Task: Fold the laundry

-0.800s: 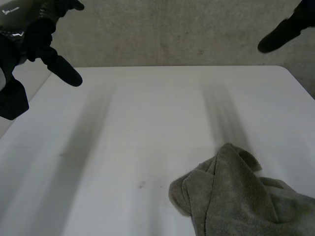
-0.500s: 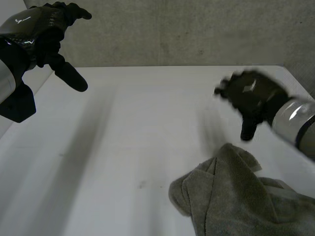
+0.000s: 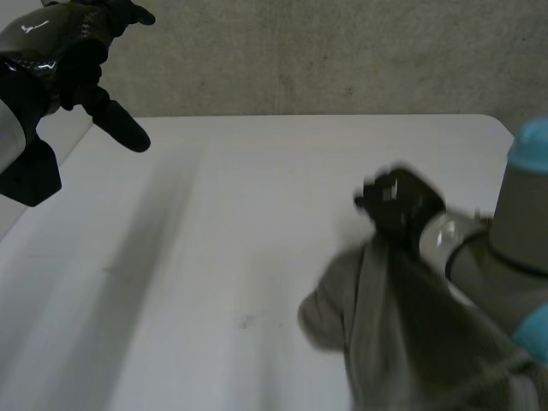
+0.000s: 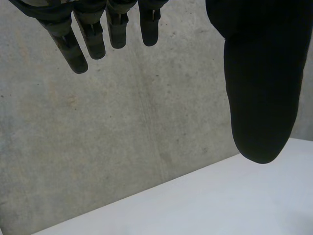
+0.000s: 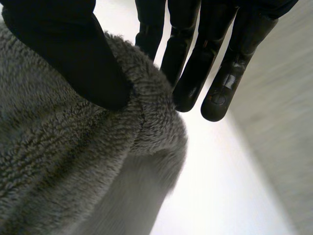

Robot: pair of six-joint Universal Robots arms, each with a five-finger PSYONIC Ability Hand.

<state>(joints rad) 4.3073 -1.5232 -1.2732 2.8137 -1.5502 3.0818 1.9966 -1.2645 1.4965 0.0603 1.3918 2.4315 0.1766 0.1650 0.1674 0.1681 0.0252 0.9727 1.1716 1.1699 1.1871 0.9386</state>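
Right robot hand [image 3: 399,202]: low over the worktop [image 3: 240,214], closed on the grey towel [image 3: 385,325]. In the right wrist view the thumb of this robot hand [image 5: 83,58] bears on a thick rolled fold of the towel [image 5: 63,156], and straight fingers [image 5: 188,83] stand against the fold's other side, pinching it. The rest of the towel hangs in a bunch below the palm, back toward the arm.

Left robot hand [image 3: 60,51]: raised beyond the worktop's far corner, well apart from the towel. Fingers [image 4: 78,54] straight, thumb spread wide, nothing held. Concrete wall [image 4: 122,127] behind it.
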